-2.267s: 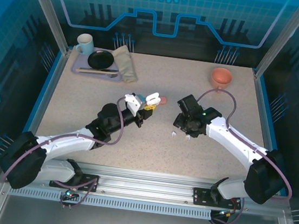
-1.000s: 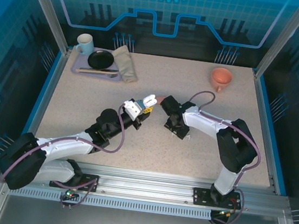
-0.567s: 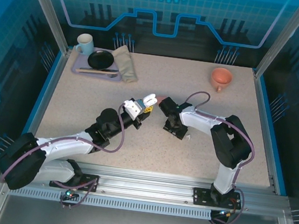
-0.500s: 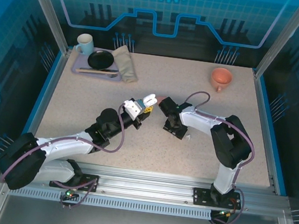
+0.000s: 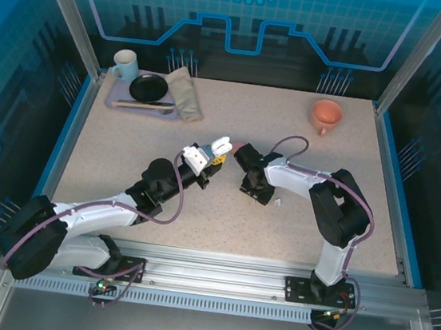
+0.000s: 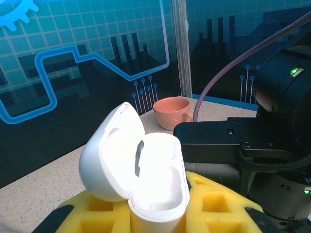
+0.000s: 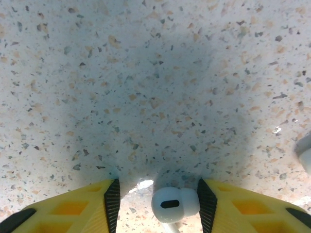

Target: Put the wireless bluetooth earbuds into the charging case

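My left gripper [image 5: 207,159] is shut on a white charging case [image 6: 156,182], held upright between the yellow fingers [image 6: 218,204] with its lid hinged open. The case [image 5: 220,145] hangs above mid-table. My right gripper [image 5: 256,192] points down at the tabletop beside it. Its jaws [image 7: 159,204] stand open around a white earbud [image 7: 174,204] lying on the table. The earbud touches the right pad [image 7: 206,204], and a gap separates it from the left pad [image 7: 112,200]. A second white earbud [image 7: 306,156] lies at the right edge. A salmon-pink piece [image 5: 240,145] peeks out behind the right wrist.
A salmon cup [image 5: 326,113] stands at the back right, also seen past the case [image 6: 171,111]. A tray [image 5: 123,105] at the back left carries a mug [image 5: 125,63], a black plate [image 5: 148,87] and a folded cloth [image 5: 184,94].
The right arm swung in toward the table's middle and lowered over the earbud; its jaws have narrowed around it. The left arm holds the open case almost still.
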Controlling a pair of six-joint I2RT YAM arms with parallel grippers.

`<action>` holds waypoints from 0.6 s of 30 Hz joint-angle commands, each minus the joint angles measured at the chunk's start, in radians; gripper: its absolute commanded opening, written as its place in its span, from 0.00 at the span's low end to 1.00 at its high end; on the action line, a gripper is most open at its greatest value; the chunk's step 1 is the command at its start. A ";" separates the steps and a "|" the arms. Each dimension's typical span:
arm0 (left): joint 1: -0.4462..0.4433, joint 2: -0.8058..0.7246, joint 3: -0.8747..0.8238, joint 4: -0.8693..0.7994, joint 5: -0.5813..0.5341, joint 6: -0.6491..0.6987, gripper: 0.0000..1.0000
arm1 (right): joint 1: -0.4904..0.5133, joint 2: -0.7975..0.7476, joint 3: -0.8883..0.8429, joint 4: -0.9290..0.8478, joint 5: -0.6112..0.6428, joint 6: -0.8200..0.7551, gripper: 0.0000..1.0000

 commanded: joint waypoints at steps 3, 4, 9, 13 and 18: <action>0.005 -0.001 0.046 0.013 -0.006 -0.022 0.00 | -0.012 0.015 -0.036 0.004 -0.008 -0.011 0.45; 0.005 -0.002 0.047 0.012 -0.006 -0.024 0.00 | -0.013 0.016 -0.039 0.005 -0.007 -0.014 0.45; 0.004 -0.005 0.051 0.004 -0.003 -0.025 0.00 | -0.023 0.012 -0.050 0.010 -0.008 -0.040 0.43; 0.006 -0.005 0.055 0.000 -0.002 -0.026 0.00 | -0.032 0.010 -0.061 0.023 -0.018 -0.058 0.41; 0.005 -0.005 0.057 -0.006 0.000 -0.028 0.00 | -0.034 0.011 -0.073 0.035 -0.028 -0.075 0.34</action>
